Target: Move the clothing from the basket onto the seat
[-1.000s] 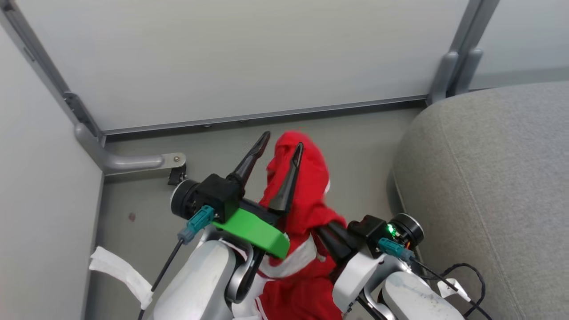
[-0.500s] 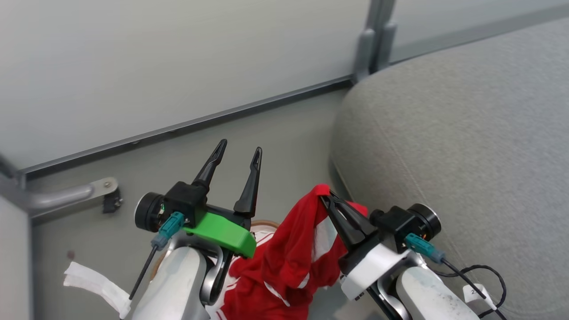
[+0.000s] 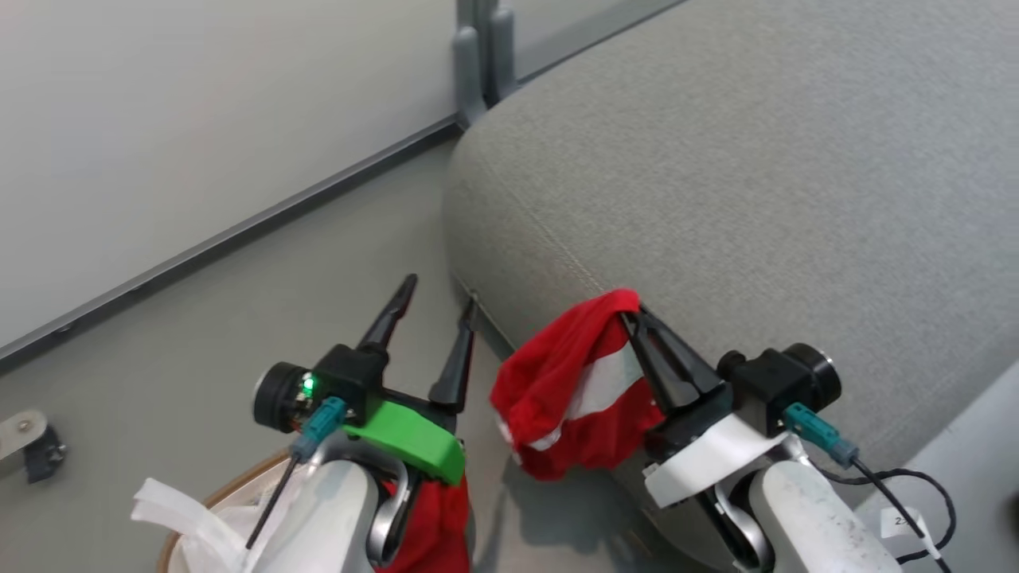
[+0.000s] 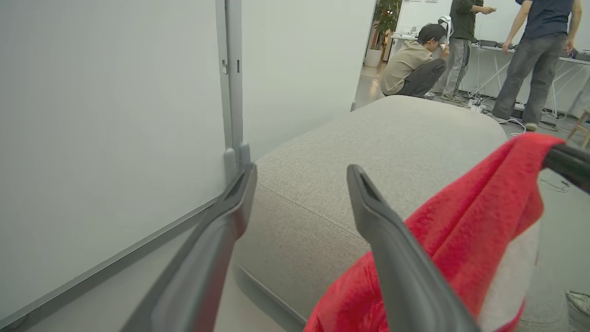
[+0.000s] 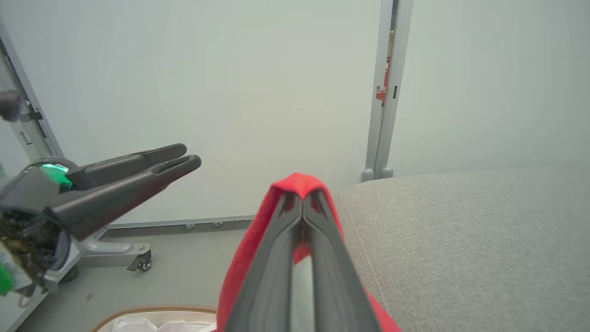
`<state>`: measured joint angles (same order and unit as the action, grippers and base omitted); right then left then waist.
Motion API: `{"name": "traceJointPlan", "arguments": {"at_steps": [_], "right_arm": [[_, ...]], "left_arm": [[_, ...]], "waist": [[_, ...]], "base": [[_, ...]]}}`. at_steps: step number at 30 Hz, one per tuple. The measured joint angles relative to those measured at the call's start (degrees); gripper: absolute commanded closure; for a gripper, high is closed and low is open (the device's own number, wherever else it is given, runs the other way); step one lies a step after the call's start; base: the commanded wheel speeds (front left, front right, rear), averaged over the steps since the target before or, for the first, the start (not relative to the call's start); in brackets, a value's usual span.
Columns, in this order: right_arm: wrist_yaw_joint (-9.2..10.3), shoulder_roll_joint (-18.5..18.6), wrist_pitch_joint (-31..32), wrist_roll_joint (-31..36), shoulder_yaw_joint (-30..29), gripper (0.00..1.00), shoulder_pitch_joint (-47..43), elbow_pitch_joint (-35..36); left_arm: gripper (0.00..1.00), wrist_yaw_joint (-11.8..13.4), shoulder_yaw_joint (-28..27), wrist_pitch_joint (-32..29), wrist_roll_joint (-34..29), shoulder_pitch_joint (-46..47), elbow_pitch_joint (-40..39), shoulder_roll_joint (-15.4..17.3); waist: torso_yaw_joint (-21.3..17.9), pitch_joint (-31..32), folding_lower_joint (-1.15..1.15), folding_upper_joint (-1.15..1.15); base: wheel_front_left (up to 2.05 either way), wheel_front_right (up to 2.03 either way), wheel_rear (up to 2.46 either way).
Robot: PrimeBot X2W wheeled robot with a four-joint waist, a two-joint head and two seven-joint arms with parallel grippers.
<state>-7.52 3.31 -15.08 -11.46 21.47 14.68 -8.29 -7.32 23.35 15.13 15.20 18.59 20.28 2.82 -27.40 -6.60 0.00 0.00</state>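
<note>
- Far left, a pale wall panel (image 3: 159, 119) meets the grey floor (image 3: 239, 334) along a dark strip.
- Bottom left, the basket (image 3: 231, 482) pokes into sight by its brown braided rim, with the white liner cloth (image 3: 171, 509) bunched over the edge.
- Just right of it is the left gripper (image 3: 442, 290). Its two dark fingers are spread wide with nothing between them, tips aimed at the seat's near corner.
- Beneath that arm's green bracket (image 3: 406, 434), a fold of red fabric (image 3: 434, 525) hangs by the basket. I can't tell whether it lies inside.
- Next along, the clothing (image 3: 573, 390), red with a white stripe, dangles from the right gripper (image 3: 637, 325), whose fingers are pinched tight on its top fold.
- It hangs clear of the basket in front of the seat's rounded corner, its lower end above the floor. Whether it brushes the upholstery, I can't say.
- The seat (image 3: 756, 175) takes up the right side, grey fabric with a stitched seam along its edge.
- A black cable (image 3: 915, 485) loops at the far lower right.
- Beyond the seat, in the left wrist view, one person crouches (image 4: 412, 64) and two others stand by a table.
</note>
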Motion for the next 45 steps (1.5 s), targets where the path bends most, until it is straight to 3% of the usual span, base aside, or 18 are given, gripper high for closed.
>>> {"name": "traceJointPlan", "arguments": {"at_steps": [7, 16, 21, 26, 31, 35, 40, 45], "right_arm": [[0.0, 3.7, 0.0, 2.0, -2.8, 1.0, 2.9, 3.4], [0.0, 14.7, 0.0, 4.9, -6.1, 1.0, 23.8, 5.3], [-0.01, 19.1, 0.0, 7.3, -6.3, 1.0, 37.7, 1.0], [-0.01, 22.0, 0.0, 9.7, -10.3, 1.0, 47.5, -5.8], [-0.01, 21.6, -0.1, 12.5, -14.1, 1.0, 50.8, -14.4], [-0.01, 18.6, -0.1, 13.9, -17.3, 1.0, 49.6, -21.4], [-0.01, 15.9, -0.1, 16.8, -24.2, 1.0, 42.0, -29.3], [-0.02, 13.8, -0.1, 18.1, -29.8, 0.99, 34.5, -32.5]], "left_arm": [[0.0, 0.0, 5.0, 0.0, 1.6, 2.1, 0.3, 0.0], [0.0, 0.0, 8.7, 0.0, 1.5, 5.8, -2.2, 2.7], [0.0, 0.0, 10.0, 0.0, 1.3, 7.1, -3.8, 4.6], [0.0, -0.1, 13.3, 0.0, 1.3, 10.3, -4.7, 5.5], [0.0, -0.1, 15.4, 0.0, 1.9, 12.4, -5.0, 6.4], [0.0, -0.1, 16.3, 0.0, 2.1, 13.5, -5.2, 6.9], [0.0, -0.1, 18.0, 0.0, 2.4, 14.0, -5.4, 6.9], [0.0, -0.1, 18.4, 0.0, 2.8, 14.0, -5.2, 6.6]], "waist": [[-2.7, -2.9, 0.0, 0.0], [-3.4, -8.9, 0.0, 0.0], [-3.3, -13.0, 0.0, 0.0], [-2.0, -17.5, 0.0, 0.0], [0.1, -21.6, 0.01, 0.0], [2.4, -24.5, 0.01, 0.0], [5.4, -26.7, 0.01, 0.0], [6.9, -27.4, 0.01, 0.0]], "base": [[0.0, 0.0, 0.0], [0.0, 0.0, 0.0], [0.0, 0.0, 0.0], [0.0, 0.0, 0.0], [0.0, 0.0, 0.0], [0.0, 0.0, 0.0], [0.0, 0.0, 0.0], [0.0, 0.0, 0.0]]}}
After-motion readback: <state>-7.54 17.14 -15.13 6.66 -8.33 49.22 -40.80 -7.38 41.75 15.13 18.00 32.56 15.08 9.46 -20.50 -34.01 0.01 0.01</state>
